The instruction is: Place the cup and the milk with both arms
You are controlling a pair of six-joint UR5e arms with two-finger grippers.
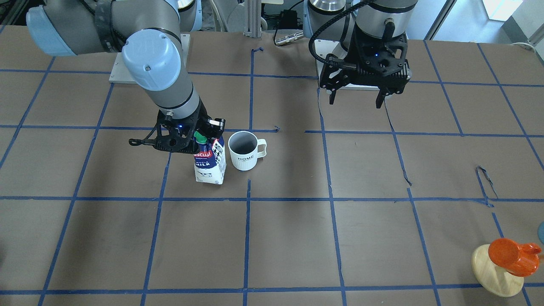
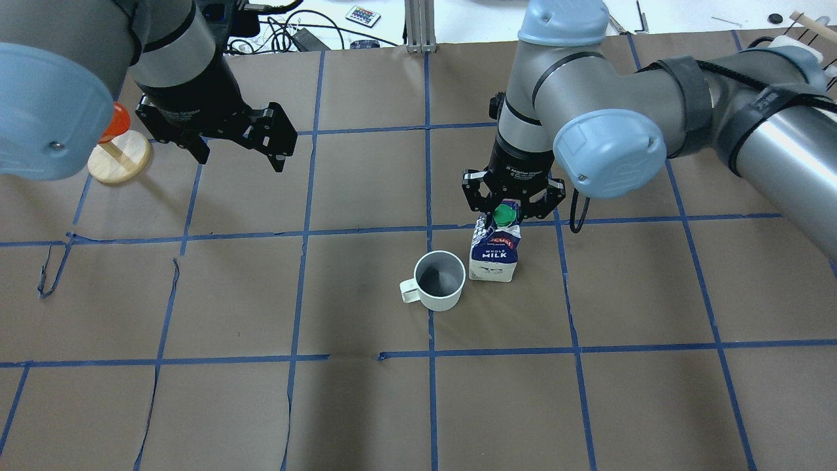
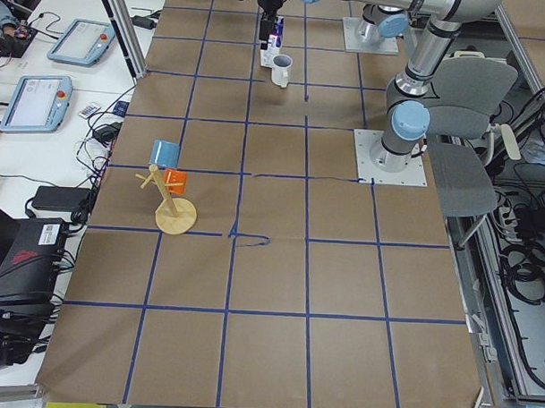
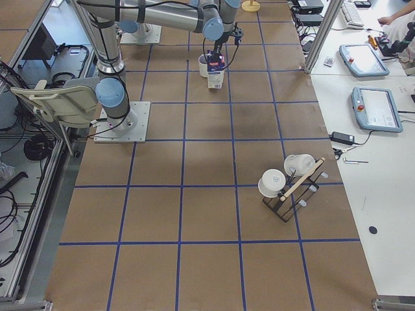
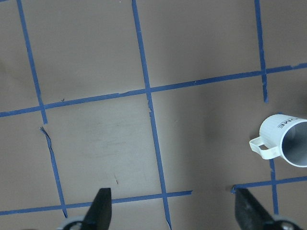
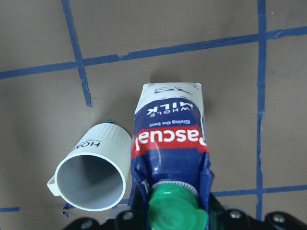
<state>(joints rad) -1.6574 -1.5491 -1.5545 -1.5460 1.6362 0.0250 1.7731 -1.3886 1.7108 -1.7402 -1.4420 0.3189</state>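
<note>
My right pincer (image 2: 507, 210) is clenched on the peaked top of the milk carton (image 2: 495, 252), one finger on each side of the ridge just below the green cap (image 2: 502, 214). The milk carton is held upright just above the tabletop (image 2: 366, 405), its base off the brown paper near the middle, close to a crossing of the blue tape lines (image 2: 429, 353). In my right wrist view the red band and the word MILK run down the carton's face away from the camera.

The cup (image 2: 440, 280) stands upright just beside the milk carton, on my left of it. The overhead view shows a narrow gap between the two. Its handle points away from the carton, toward my left, its mouth faces up and the inside looks grey.

My left pincer (image 2: 240, 160) is released, its fingers spread wide, and it hangs above the tabletop well apart from the cup. In my left wrist view the cup sits at the right edge, beyond both fingertips.

A wooden stand (image 2: 118, 160) with an orange cup (image 2: 112, 121) on it sits at the far left of the tabletop, behind my left arm
</note>
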